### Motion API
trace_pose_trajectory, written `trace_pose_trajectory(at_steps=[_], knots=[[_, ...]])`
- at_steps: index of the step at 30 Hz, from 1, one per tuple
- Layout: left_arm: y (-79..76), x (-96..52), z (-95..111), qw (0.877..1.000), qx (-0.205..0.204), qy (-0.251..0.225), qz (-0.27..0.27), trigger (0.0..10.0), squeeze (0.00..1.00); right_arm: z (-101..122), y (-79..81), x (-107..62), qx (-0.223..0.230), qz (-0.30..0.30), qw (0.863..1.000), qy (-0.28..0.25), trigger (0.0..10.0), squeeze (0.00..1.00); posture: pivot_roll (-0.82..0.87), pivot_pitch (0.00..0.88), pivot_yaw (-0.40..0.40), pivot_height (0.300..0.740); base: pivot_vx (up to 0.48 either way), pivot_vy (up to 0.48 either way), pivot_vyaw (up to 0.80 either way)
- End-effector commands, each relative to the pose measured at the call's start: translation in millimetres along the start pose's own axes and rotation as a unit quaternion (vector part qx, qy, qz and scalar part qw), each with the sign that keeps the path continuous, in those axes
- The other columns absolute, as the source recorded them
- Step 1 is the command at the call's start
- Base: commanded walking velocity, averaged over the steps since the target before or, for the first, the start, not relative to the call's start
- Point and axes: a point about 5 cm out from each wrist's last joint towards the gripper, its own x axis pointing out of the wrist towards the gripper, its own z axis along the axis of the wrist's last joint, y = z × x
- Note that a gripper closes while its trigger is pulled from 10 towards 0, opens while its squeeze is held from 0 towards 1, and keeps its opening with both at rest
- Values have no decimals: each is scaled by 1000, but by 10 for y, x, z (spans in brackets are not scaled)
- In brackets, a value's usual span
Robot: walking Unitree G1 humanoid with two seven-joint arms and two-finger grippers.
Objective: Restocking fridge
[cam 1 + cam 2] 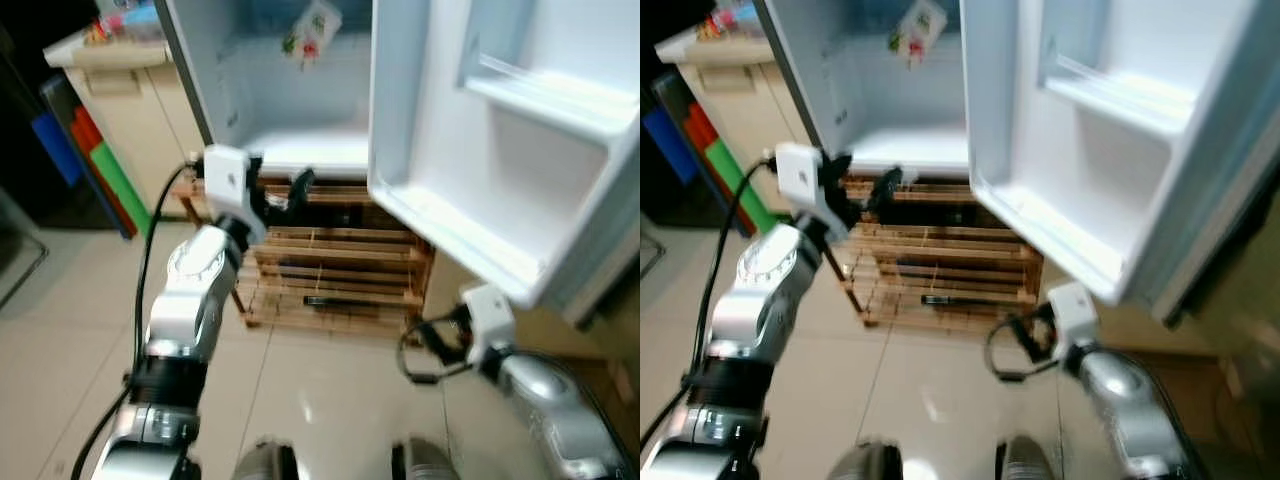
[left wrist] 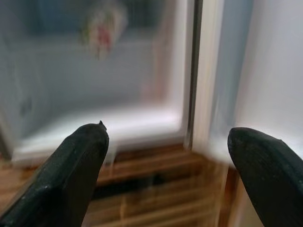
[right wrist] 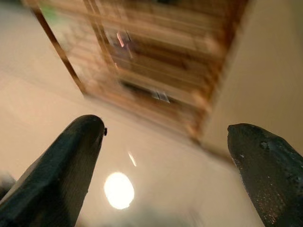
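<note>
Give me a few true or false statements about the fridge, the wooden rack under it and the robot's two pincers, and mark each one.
1. The fridge door stands open. True.
2. The left pincer is shut on a packet. False: its fingers are spread apart and hold nothing.
3. A packet with red and green print sits at the back of the fridge. True.
4. The fridge rests on a metal trolley. False: it stands on a slatted wooden rack.
5. The right pincer is low, pointing over the tiled floor toward the rack. True.
6. The door shelf is packed with bottles. False: it holds nothing.
</note>
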Motion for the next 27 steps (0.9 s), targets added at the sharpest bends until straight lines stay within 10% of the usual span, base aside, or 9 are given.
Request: trace_pose_trajectory(at_steps=[1,8,10,12,15,19,22,24,27], knots=[[69,-6,-232,996,27,89,9,10000,0,-78,-177,-29,-2,-41,999,34,10000,0,-275,14,122,663,0,0,0],[194,-155,-857,967,10,253,34,10000,0,-115,-1225,-401,-109,-292,942,124,10000,0,-284,0,120,663,0,0,0],[189,-187,-941,961,12,274,24,10000,0,17,-1544,-606,-190,-375,895,147,10000,0,-285,0,111,663,0,0,0],[179,-192,-986,958,20,286,15,10000,0,249,-1745,-738,-235,-438,859,126,10000,0,-285,0,105,663,0,0,0],[174,-177,-1005,956,31,293,12,10000,0,545,-1800,-742,-216,-467,856,55,10000,0,-284,0,102,663,0,0,0],[127,-99,-957,960,42,277,4,10000,0,1330,-1448,-472,-176,-412,882,-146,10000,0,-286,0,83,663,0,0,0],[123,-89,-961,960,43,277,5,10000,0,1502,-1229,-328,-171,-355,899,-190,10000,0,-286,0,78,663,0,0,0],[118,-76,-967,961,41,273,7,10000,0,1771,-713,-125,-132,-206,931,-271,10000,0,-291,0,58,663,0,0,0],[112,-89,-1010,960,40,276,12,10000,0,1928,-274,-41,-82,-88,943,-311,10000,0,-295,0,50,663,0,0,0]])
